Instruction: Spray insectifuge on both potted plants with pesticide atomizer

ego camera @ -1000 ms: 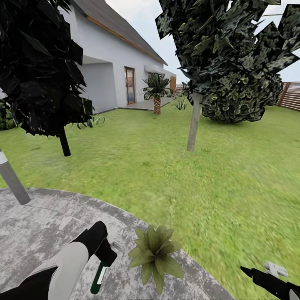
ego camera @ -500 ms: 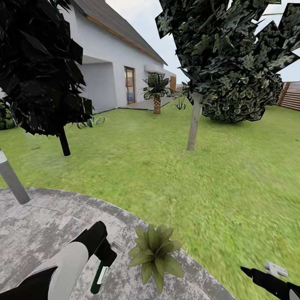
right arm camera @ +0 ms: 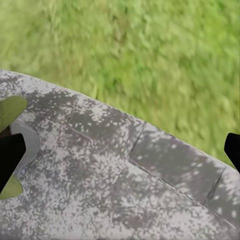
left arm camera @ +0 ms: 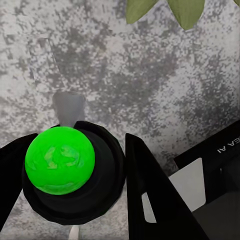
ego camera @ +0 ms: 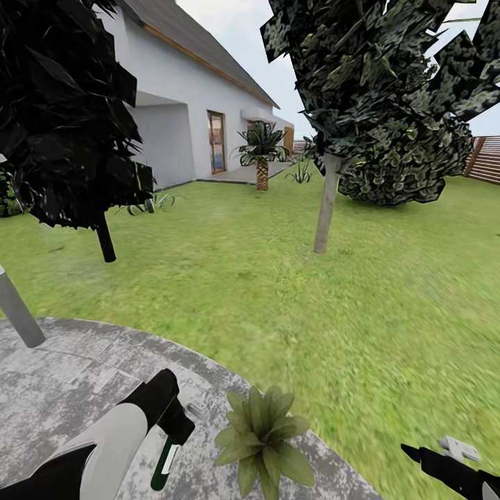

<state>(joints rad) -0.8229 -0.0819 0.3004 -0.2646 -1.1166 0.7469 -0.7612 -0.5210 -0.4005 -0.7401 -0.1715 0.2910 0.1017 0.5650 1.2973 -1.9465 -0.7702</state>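
Note:
On the grey paving (ego camera: 62, 375) at the lawn's edge stands one potted plant (ego camera: 264, 439), a low rosette of broad green leaves. Just left of it my left gripper (ego camera: 176, 425) is shut on the pesticide atomizer (ego camera: 164, 464), a dark green bottle with a white label that hangs down. In the left wrist view the atomizer's bright green round top (left arm camera: 60, 160) sits between the black fingers (left arm camera: 145, 185), with plant leaves (left arm camera: 165, 10) beyond. My right gripper (ego camera: 425, 458) hangs low at the right over the grass, open and empty (right arm camera: 121, 152); a leaf of the plant (right arm camera: 10, 111) shows by one fingertip.
Lawn stretches ahead. A pale tree trunk (ego camera: 323, 208) stands mid-lawn and a dark-leaved tree (ego camera: 104, 239) to the left. A grey pole (ego camera: 17, 305) rises from the paving's left edge. Farther off are a white house (ego camera: 180, 118), a palm (ego camera: 262, 158), a big bush (ego camera: 403, 167) and a wooden fence (ego camera: 486, 160).
The whole head view has shifted a little: plant and paving sit slightly lower in the picture, so the camera moved. Both arms keep their places and the atomizer stays held.

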